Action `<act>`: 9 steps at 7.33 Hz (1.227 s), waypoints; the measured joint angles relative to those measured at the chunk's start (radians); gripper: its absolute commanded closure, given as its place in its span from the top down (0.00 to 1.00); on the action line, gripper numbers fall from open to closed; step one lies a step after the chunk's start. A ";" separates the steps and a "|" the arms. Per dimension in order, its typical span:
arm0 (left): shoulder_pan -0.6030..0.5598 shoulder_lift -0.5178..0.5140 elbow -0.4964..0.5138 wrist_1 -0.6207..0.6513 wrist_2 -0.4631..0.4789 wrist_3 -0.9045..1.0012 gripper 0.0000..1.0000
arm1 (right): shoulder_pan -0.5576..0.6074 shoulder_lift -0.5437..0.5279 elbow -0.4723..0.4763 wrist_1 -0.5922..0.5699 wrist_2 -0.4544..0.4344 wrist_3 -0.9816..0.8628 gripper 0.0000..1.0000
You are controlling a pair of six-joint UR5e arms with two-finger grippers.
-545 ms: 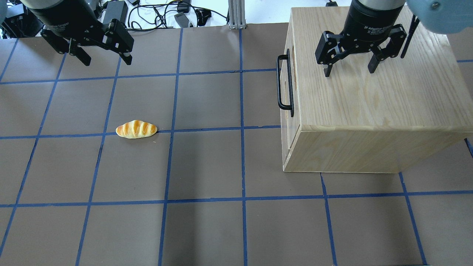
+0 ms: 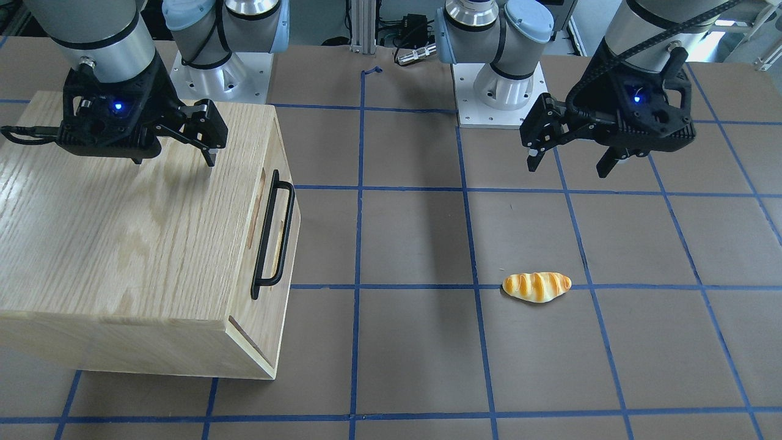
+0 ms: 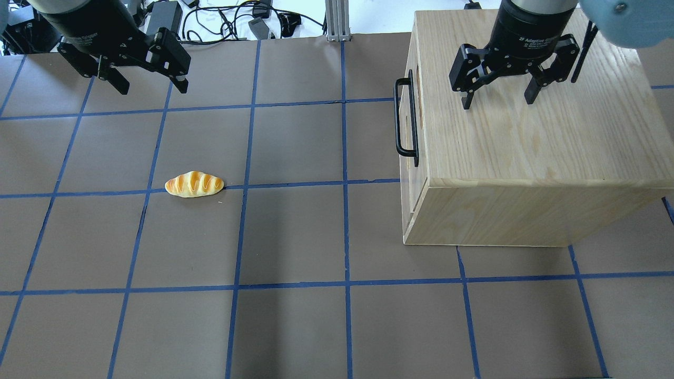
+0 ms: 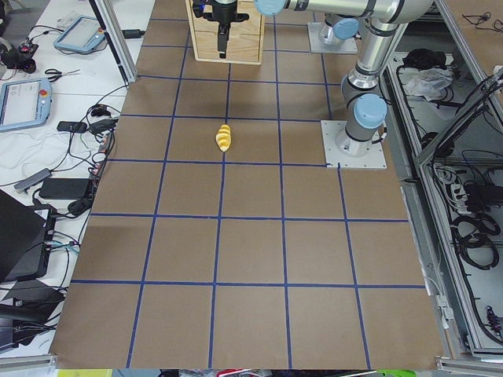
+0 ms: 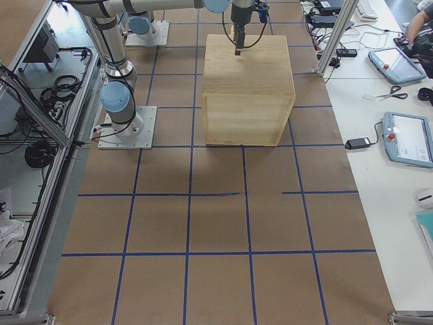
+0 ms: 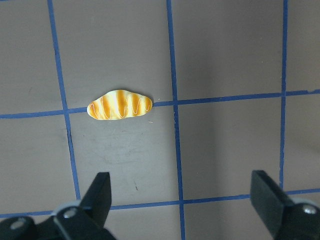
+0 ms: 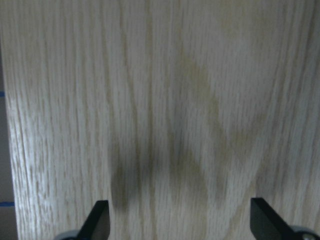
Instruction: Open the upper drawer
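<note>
The upper drawer's pale-wood front [image 2: 282, 256] faces the table's middle and sits flush in the oak cabinet [image 3: 526, 137], shut. Its long black bar handle [image 3: 406, 119] also shows in the front-facing view [image 2: 272, 235], with the slot just behind it. My right gripper [image 3: 497, 101] hangs open and empty over the cabinet's top, back from the handle; its wrist view shows only wood grain [image 7: 165, 100]. My left gripper [image 3: 153, 87] is open and empty above the mat at the far left, well away from the drawer.
A toy bread roll [image 3: 194, 184] lies on the brown mat on a blue tape line, ahead of my left gripper in its wrist view [image 6: 120, 105]. Cables and power bricks [image 3: 237, 18] lie beyond the mat's far edge. The robot bases [image 2: 498, 79] stand behind.
</note>
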 measured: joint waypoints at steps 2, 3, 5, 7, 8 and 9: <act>0.002 0.002 -0.009 0.008 -0.005 -0.002 1.00 | 0.000 0.000 0.000 0.000 0.000 0.000 1.00; 0.002 -0.003 -0.008 0.010 -0.003 -0.007 1.00 | 0.000 0.000 0.000 0.000 0.000 0.000 1.00; -0.001 -0.027 -0.002 0.031 -0.008 -0.036 1.00 | 0.000 0.000 0.000 0.000 0.000 -0.001 1.00; -0.033 -0.044 0.001 0.064 -0.013 -0.077 1.00 | 0.000 0.000 0.001 0.000 0.000 0.000 1.00; -0.065 -0.060 0.002 0.098 -0.014 -0.121 1.00 | 0.000 0.000 0.001 0.000 0.000 0.000 1.00; -0.098 -0.086 0.002 0.148 -0.027 -0.169 1.00 | 0.000 0.000 0.001 0.000 0.000 0.000 1.00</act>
